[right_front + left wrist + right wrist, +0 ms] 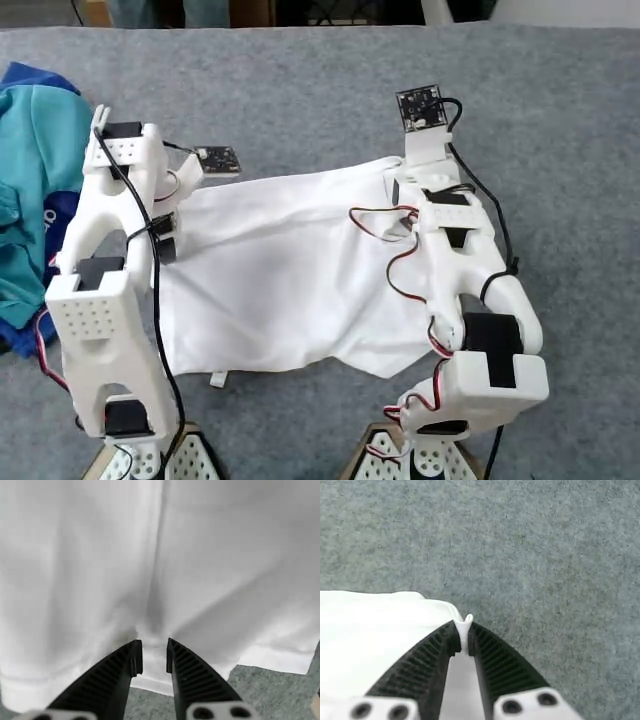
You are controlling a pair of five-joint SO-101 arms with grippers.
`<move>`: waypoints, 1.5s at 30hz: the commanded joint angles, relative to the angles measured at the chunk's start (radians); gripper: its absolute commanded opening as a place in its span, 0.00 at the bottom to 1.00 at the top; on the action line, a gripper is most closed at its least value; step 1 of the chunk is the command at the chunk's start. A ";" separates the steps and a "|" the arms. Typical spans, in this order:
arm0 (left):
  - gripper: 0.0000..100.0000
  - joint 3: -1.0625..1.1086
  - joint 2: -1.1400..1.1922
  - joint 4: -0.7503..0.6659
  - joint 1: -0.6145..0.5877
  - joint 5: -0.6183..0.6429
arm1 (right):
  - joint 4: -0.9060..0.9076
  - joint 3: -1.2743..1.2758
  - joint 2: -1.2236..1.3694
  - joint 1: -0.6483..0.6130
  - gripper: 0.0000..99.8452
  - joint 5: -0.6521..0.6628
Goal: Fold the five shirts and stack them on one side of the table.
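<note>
grey felt-like tabletop, showing wide beyond the far edge and to the right of one white shirt spread flat in the middle. two arms: the left arm stands over the shirt's left edge, its jaws part open over the white cloth just inside the hem; the right arm is at the far right corner, jaws closed on its tip. at the tabletop's left edge, a heap: one teal shirt, one blue shirt
</note>
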 commanded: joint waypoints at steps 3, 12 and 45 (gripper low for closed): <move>0.11 -0.007 0.021 -0.066 -0.042 0.009 | -0.011 -0.054 -0.005 0.006 0.01 0.009; 0.11 -0.038 -0.115 0.035 -0.030 0.011 | -0.011 -0.054 -0.005 0.005 0.01 0.009; 0.08 -0.205 0.180 0.028 -0.036 0.044 | -0.011 -0.054 -0.004 0.005 0.01 0.009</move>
